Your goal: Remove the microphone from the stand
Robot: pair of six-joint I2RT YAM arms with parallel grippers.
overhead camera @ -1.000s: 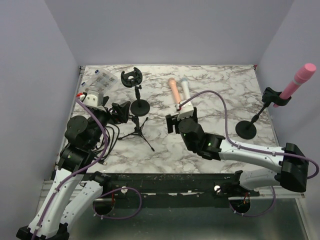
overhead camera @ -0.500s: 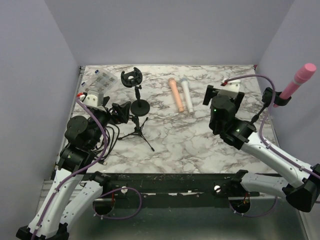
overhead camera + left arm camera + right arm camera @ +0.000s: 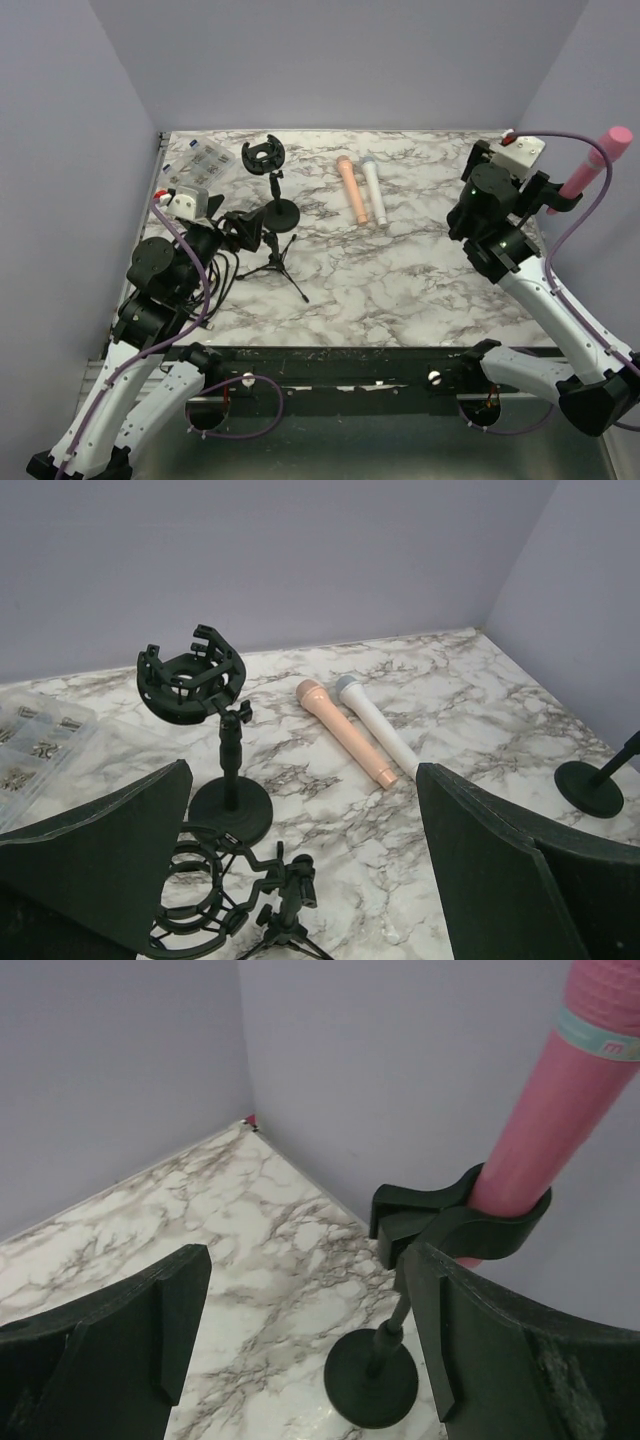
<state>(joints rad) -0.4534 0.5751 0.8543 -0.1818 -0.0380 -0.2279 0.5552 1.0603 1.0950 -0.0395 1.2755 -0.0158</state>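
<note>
Microphone (image 3: 530, 1130): was pink, teal-banded.
Stand (image 3: 375, 1375): was black.
Table (image 3: 400, 280): was white, grey-veined.
Second microphone (image 3: 350, 190): was peach.
Third microphone (image 3: 374, 190): was white.

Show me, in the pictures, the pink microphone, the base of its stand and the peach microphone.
pink microphone (image 3: 545, 1110): right wrist view, on its handle.
stand base (image 3: 365, 1395): right wrist view, on the round foot.
peach microphone (image 3: 345, 735): left wrist view, mid-body.
</note>
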